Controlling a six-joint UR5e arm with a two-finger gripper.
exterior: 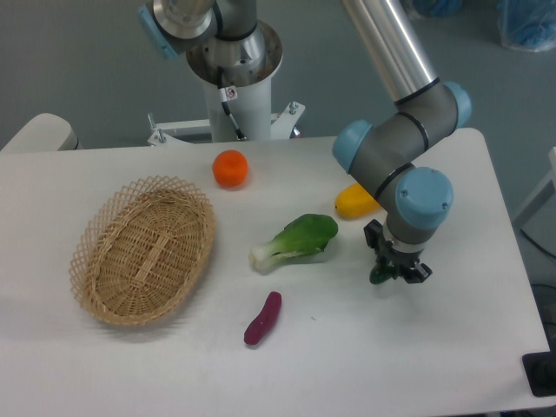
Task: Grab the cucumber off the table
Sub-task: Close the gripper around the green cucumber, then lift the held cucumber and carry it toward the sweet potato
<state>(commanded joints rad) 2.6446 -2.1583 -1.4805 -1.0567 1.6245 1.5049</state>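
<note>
Reaching down over the right half of the table (452, 347), the arm ends in a black hand (393, 269) whose two fingers are pinched on the cucumber (380, 275). Only a small dark green part of the cucumber shows, at the lower left of the fingers, right at the white surface; whether it rests on the table or is just off it cannot be told. The blue-capped wrist joint (423, 199) sits directly above the hand and hides its upper part.

Just behind the wrist lies a yellow fruit (354, 201), partly covered by the grey arm. To the left of the hand, apart from it, lies the leafy green vegetable (297, 241), its white stem pointing left. Nearer the front edge is the purple vegetable (262, 318), lying at a slant. An orange fruit (230, 168) sits toward the back of the table, near the robot's white base column (235, 95). A woven wicker basket (143, 249) occupies the left side, well apart from the hand.
</note>
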